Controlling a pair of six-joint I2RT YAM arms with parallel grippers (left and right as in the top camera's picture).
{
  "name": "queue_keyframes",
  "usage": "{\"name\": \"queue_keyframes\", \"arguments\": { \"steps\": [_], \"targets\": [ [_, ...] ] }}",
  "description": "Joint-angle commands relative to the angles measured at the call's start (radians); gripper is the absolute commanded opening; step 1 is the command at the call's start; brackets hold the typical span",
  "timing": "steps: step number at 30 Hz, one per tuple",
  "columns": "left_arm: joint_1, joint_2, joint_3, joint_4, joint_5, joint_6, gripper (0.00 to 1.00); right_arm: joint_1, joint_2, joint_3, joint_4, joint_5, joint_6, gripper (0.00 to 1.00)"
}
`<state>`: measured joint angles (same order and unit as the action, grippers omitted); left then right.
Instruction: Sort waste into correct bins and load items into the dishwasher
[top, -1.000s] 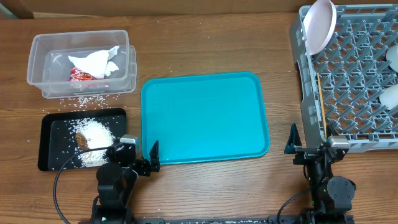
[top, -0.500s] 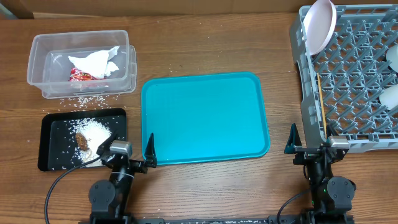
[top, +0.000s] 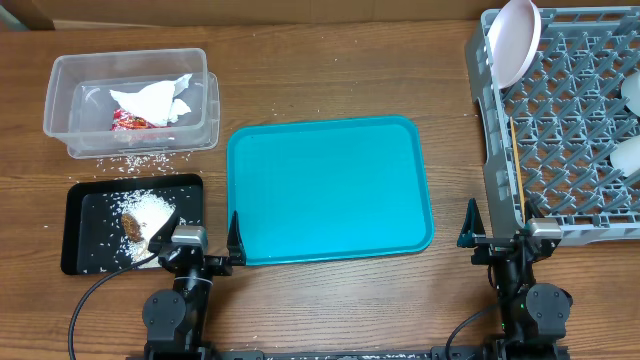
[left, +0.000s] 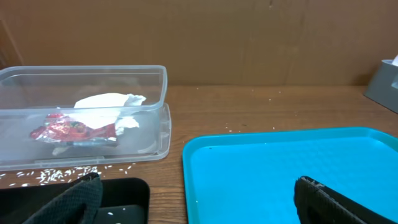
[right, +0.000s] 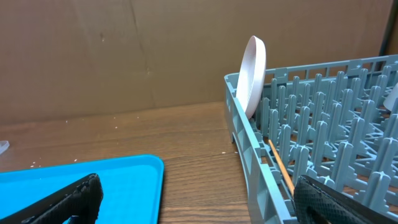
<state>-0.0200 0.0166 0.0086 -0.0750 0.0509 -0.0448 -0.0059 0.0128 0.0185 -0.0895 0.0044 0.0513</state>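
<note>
step: sorting and loading look done; teal tray (top: 330, 190) bare
waste: napkins (top: 150, 98), red wrapper (top: 128, 121) in clear tub (top: 60, 100), far-left of teal tray; rice (top: 150, 208) in black tray (top: 85, 215), left of it
dishes: plate (top: 513, 40), chopsticks (top: 518, 170) in rack (top: 570, 150), right of it
hands: left hand (top: 200, 238), right hand (right: 199, 205) released, empty
next: probably just the loose rice (top: 130, 160) on the surface

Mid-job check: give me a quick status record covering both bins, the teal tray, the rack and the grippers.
clear tub: holds napkins and red wrapper
black tray: rice pile with brown lump
table: loose rice grains between tub and black tray
teal tray: no dishes on it
dish rack: plate upright at far left corner; chopsticks along left side
left gripper: open, holds nothing
right gripper: open, holds nothing
</note>
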Motion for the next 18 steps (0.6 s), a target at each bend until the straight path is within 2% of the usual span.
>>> {"name": "queue_keyframes", "arguments": {
  "steps": [1,18],
  "targets": [
    [-0.006,-0.013,-0.004,-0.004,-0.025,0.014,1.0,-0.003,-0.01,-0.01,0.006,0.002,-0.006,1.0],
    [-0.006,-0.012,-0.004,-0.003,-0.032,0.023,1.0,-0.003,-0.01,-0.01,0.006,0.002,-0.006,1.0]
  ]
}}
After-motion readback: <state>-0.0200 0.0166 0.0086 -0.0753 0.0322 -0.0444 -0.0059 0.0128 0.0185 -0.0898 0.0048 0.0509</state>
